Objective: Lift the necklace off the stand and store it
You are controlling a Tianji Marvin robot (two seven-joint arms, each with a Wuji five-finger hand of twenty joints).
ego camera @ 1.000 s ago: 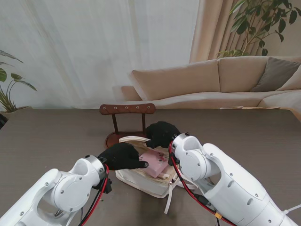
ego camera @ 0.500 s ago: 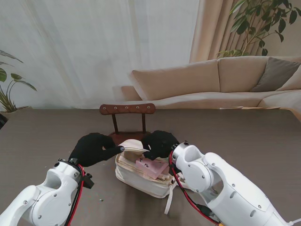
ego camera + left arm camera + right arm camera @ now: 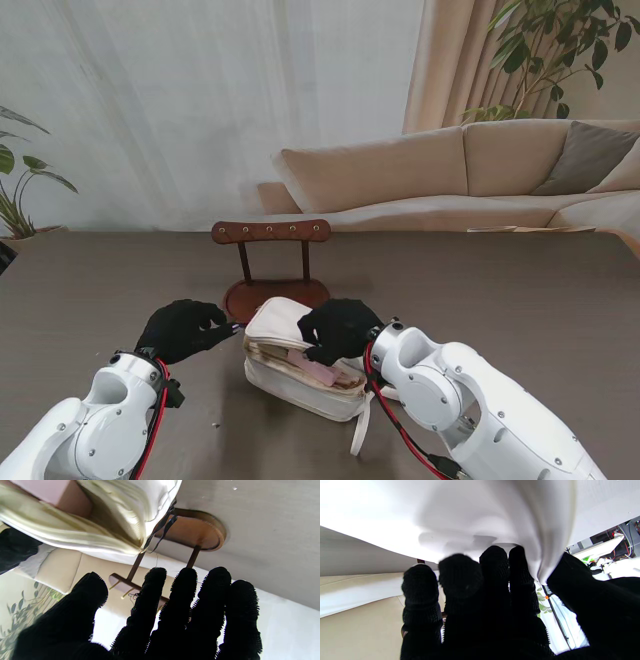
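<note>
Our right hand (image 3: 338,330) rests on top of the cream fabric pouch (image 3: 300,372), fingers curled over its folded flap. In the right wrist view the fingertips (image 3: 495,557) and thumb pinch a fold of the white fabric (image 3: 545,562), so this hand is gripping the pouch flap. Something pink (image 3: 318,371) shows in the pouch opening just under that hand, nearer to us.

Our left hand (image 3: 183,329) sits just beside the pouch on its left, fingers bent toward the pouch's end. From the stand view we cannot tell whether it pinches anything; in the left wrist view its fingers (image 3: 185,592) are spread apart with nothing between them, though a dark cord (image 3: 160,533) hangs from the pouch corner (image 3: 140,517) beyond the fingertips.

The wooden necklace stand (image 3: 271,232) stands upright just beyond both hands, its oval base (image 3: 262,293) touching or nearly touching the far side of the pouch. We see no necklace on its crossbar; the chain itself is too small to make out, so we cannot tell where it lies.

Everything sits on the dark desk (image 3: 520,290).
</note>
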